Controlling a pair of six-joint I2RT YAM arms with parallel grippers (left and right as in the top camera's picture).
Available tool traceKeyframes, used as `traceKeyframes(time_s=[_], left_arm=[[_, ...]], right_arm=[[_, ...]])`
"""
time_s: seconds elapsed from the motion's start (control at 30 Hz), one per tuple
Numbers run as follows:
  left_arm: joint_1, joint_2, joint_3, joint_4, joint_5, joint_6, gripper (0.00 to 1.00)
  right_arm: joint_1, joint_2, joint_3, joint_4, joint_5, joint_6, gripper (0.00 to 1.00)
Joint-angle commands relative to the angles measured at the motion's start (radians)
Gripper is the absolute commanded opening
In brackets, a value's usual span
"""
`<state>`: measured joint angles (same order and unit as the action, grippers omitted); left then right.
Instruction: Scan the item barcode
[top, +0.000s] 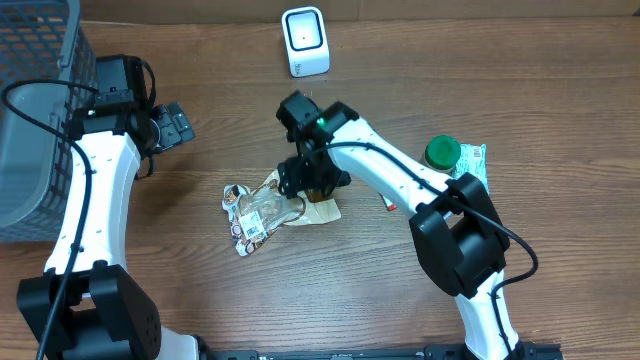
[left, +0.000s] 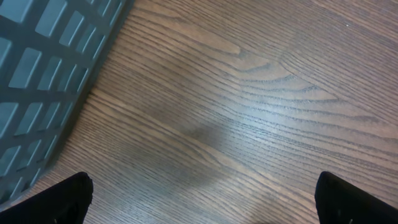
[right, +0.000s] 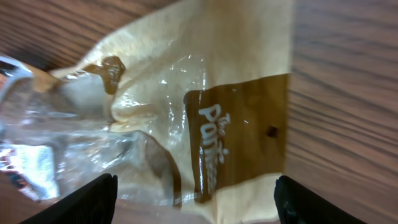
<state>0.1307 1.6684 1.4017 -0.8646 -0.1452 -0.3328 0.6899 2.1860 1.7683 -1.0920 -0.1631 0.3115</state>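
Over mid-surface (top: 250, 300) | right tool (right: 198, 200) spread apart above snack packet (right: 205, 93), apparently aligned to grasp it | left tool (left: 202, 200) apart, parked clear beside basket (left: 37, 74) | scanner (top: 305, 42) well apart.

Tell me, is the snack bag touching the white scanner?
No, the overhead view shows the snack bag lying well apart from the white scanner, which stands near the far edge.

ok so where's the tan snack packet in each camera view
Overhead: the tan snack packet lies near the picture's centre, below the white scanner.
Left wrist: not in it; only the grey basket shows, at the left edge.
Right wrist: it fills most of the frame, with its brown printed band toward the lower right.
Shared landmark: the wood-grain table, seen in all three views.
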Motion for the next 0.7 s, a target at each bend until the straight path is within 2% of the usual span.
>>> traceKeyframes(time_s=[0.0, 0.23, 0.3, 0.33, 0.37, 0.53, 0.63, 0.67], left_arm=[[-0.007, -0.014, 0.014, 0.001, 0.008, 0.019, 1.0], [-0.007, -0.014, 0.014, 0.001, 0.008, 0.019, 1.0], [-0.006, -0.014, 0.014, 0.001, 0.008, 0.019, 1.0], [-0.006, -0.014, 0.014, 0.001, 0.008, 0.019, 1.0], [-0.006, -0.014, 0.014, 0.001, 0.008, 0.019, 1.0], [-0.008, -0.014, 0.014, 0.001, 0.008, 0.019, 1.0], [-0.008, -0.014, 0.014, 0.001, 0.008, 0.019, 1.0], [-0.008, -0.014, 0.014, 0.001, 0.008, 0.019, 1.0]], right_arm=[[0.008, -0.016, -0.074, 0.051, -0.041, -0.028, 0.82], [0.01, -0.016, -0.211, 0.163, -0.04, -0.026, 0.78], [0.01, -0.016, -0.235, 0.179, -0.028, -0.025, 0.72], [0.01, -0.016, -0.242, 0.18, -0.008, -0.024, 0.64], [0.01, -0.016, -0.242, 0.179, 0.019, -0.023, 0.61], [0.008, -0.041, -0.209, 0.144, 0.186, 0.058, 0.62], [0.008, -0.073, -0.2, 0.143, 0.188, 0.06, 0.63], [0.009, -0.086, -0.2, 0.148, 0.188, 0.059, 0.66]])
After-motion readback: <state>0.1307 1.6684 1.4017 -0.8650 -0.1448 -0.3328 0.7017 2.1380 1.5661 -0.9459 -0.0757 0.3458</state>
